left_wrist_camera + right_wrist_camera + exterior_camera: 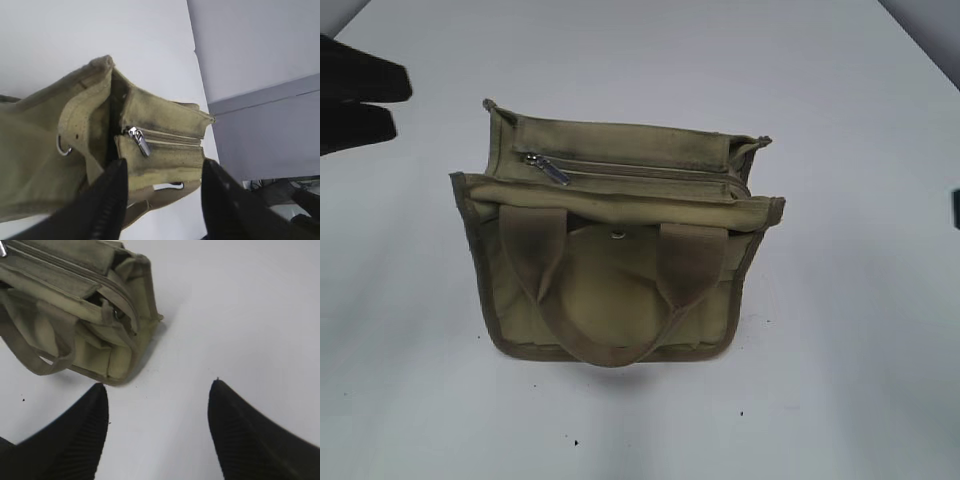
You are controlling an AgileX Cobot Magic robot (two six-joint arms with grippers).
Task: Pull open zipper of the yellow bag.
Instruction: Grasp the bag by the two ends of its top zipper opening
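Note:
The yellow bag (610, 290) stands on the white table, its handles (612, 350) drooping toward the front. Along its top runs the zipper (650, 172), with the silver pull tab (550, 170) at the left end. My left gripper (402, 106) hovers open at the far left, apart from the bag. In the left wrist view its fingers (112, 200) frame the bag's end (160, 165) and the pull tab (140, 140), holding nothing. My right gripper (157, 387) is open over bare table, the bag (75, 295) to its upper left.
The table (840, 380) ends at the back corners, with grey ground beyond (930, 15). In the left wrist view the table edge (200, 75) runs just past the bag. A metal snap (618, 235) sits between the handles. A sliver of the right arm (956, 208) shows at the right edge.

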